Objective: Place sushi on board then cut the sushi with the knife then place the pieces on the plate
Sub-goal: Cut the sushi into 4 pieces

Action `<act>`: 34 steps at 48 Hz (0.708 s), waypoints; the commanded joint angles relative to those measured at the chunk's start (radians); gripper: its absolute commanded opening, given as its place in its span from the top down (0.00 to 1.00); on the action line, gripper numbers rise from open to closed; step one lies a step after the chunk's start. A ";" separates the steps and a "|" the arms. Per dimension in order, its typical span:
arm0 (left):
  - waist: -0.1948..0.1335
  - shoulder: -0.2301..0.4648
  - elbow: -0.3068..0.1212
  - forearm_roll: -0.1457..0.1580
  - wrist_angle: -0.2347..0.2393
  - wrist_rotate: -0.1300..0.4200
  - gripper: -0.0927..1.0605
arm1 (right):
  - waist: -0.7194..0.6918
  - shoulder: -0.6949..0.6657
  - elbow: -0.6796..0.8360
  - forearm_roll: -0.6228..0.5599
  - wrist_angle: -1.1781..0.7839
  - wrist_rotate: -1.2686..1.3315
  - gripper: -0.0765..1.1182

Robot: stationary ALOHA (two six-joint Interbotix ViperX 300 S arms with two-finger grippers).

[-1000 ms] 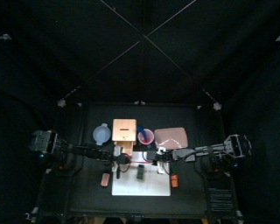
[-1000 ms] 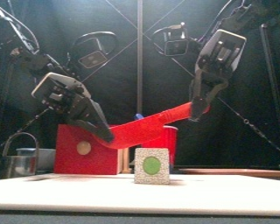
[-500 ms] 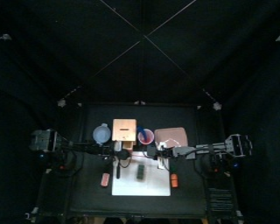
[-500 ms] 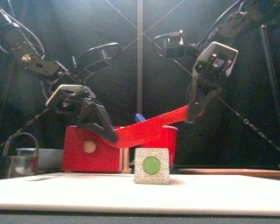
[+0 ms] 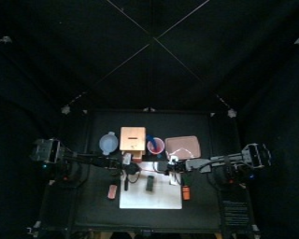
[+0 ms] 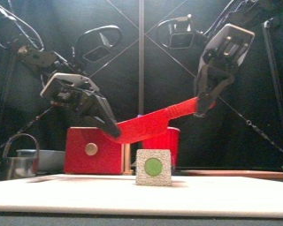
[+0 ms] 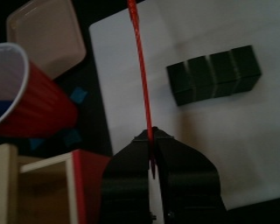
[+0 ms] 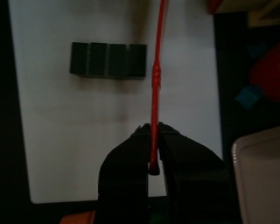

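A red toy knife (image 6: 159,118) hangs in the air, slanted, with one gripper on each end. My left gripper (image 6: 110,132) is shut on the lower end and my right gripper (image 6: 203,104) on the higher end. Below the blade, the dark green sushi roll (image 6: 154,166) lies whole on the white cutting board (image 6: 61,196). In the left wrist view the knife (image 7: 139,79) runs beside the sushi roll (image 7: 213,74). The right wrist view likewise shows the knife (image 8: 157,61) next to the sushi roll (image 8: 108,59). The pink plate (image 5: 182,147) lies behind the board to the right.
Behind the board stand the wooden box (image 5: 134,139) with its red drawer front (image 6: 91,150), the red cup (image 5: 156,145) and a blue-grey bowl (image 5: 108,143). Two orange toy foods (image 5: 112,190) (image 5: 185,193) lie at the board's left and right sides.
The knife, still held at both ends, has lifted slightly above the roll. The left arm rose slightly, and the right gripper moved up a little.
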 commanded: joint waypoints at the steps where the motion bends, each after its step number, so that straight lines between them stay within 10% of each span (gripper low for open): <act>1: -0.021 0.002 -0.043 -0.008 -0.012 0.003 0.64 | 0.051 -0.005 -0.002 0.057 -0.017 -0.003 0.66; 34: -0.066 0.043 -0.083 -0.044 -0.012 0.005 0.64 | 0.077 0.064 0.043 0.140 -0.031 -0.006 0.66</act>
